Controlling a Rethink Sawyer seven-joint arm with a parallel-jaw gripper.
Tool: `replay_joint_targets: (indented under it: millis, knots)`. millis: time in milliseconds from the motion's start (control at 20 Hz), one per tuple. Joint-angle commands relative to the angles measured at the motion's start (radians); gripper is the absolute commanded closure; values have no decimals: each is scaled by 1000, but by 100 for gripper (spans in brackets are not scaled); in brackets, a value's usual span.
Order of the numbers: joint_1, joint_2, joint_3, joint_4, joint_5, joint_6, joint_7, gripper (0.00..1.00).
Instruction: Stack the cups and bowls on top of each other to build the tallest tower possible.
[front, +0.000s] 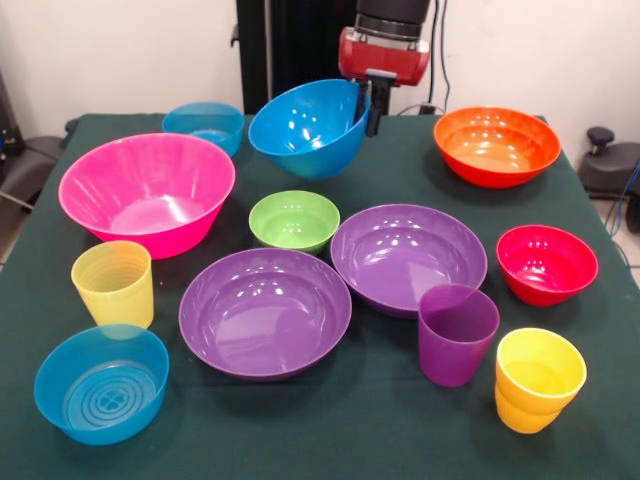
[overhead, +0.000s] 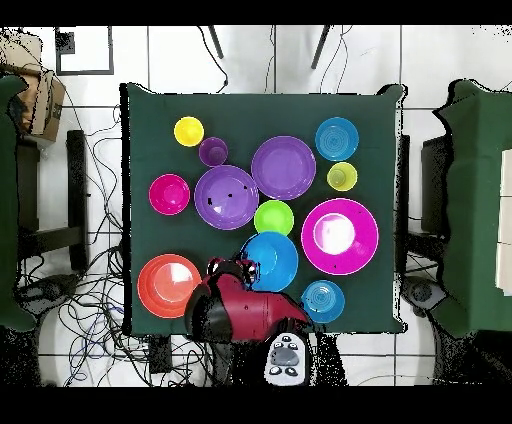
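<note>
Presently, my fingers (front: 372, 103) pinch the rim of the blue bowl (front: 308, 128), held tilted above the table (front: 400, 440) between the pink bowl (front: 148, 193) and orange bowl (front: 496, 146). Bare cloth lies along the near edge. One of my fingertips shows outside the rim.

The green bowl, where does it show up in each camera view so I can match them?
Front view: the green bowl sits mid-table, just behind the gap between the two purple bowls.
Overhead view: the green bowl is at the centre, just above the blue bowl.
Shared landmark: the large pink bowl close beside it.
</note>
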Motion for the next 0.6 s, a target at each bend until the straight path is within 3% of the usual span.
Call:
replay_joint_targets:
  millis: [50,600]
  knots:
    - [30,-53,18,7,66,145,161,100]
    - [99,-142,-8,-28,166,192,179,100]
